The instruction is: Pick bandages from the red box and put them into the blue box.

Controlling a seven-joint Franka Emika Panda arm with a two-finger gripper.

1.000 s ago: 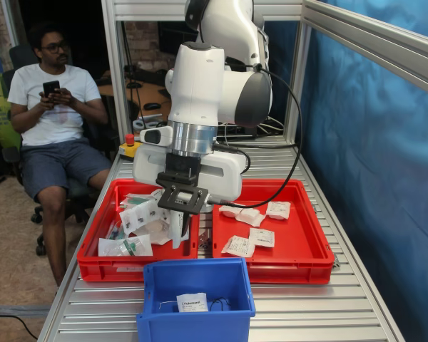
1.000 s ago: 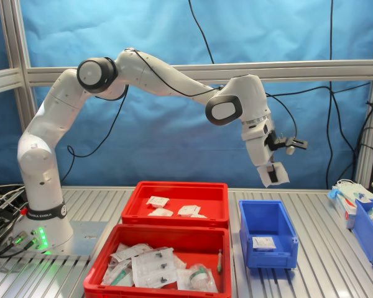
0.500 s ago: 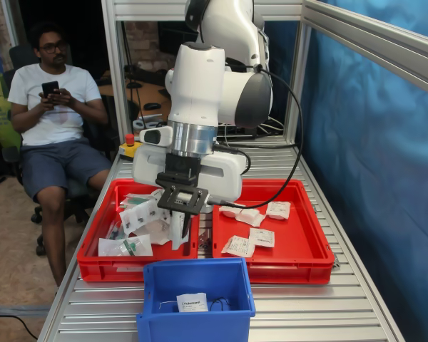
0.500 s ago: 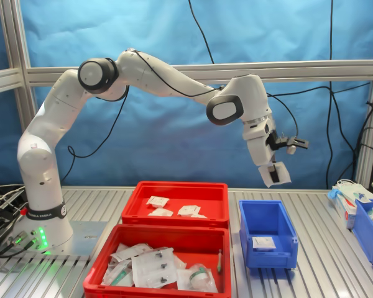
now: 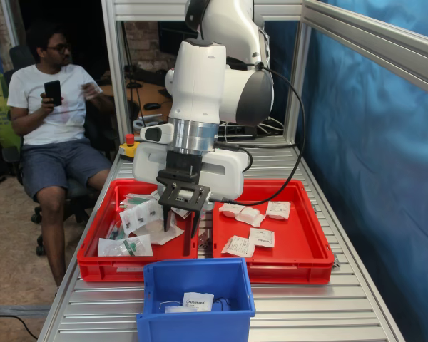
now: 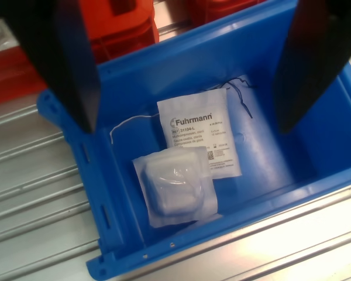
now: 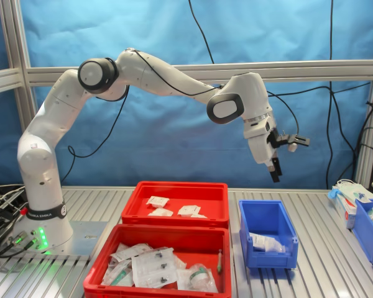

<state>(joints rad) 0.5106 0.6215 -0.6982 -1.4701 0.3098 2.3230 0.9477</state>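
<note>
Hovering above the blue box (image 7: 267, 231), the gripper (image 7: 275, 171) was found with its fingers (image 6: 76, 64) spread apart and nothing between them. In the wrist view the two dark fingers framed the box interior from either side. Two white packets lay on the floor of the blue box: a flat printed bandage (image 6: 200, 132) bearing the word "Fuhrmann", and a second, puffier bandage (image 6: 174, 186) resting partly over the printed one's corner. A thin thread was seen beside them on the blue floor.

In the first exterior view the blue box (image 5: 197, 299) stood nearest the camera, just in front of the two red trays. The red box (image 5: 269, 235), on the first exterior view's right, held several more bandages (image 5: 238, 246) scattered across its floor. The twin red tray (image 5: 137, 239), on the first exterior view's left, held clear plastic bags (image 5: 141, 215) with green parts. In the second exterior view the red box (image 7: 177, 202) sat behind the twin tray, with the blue box to the second exterior view's right of both.

A seated person (image 5: 53, 114) holding a phone was observed beyond the table (image 5: 328, 313).
</note>
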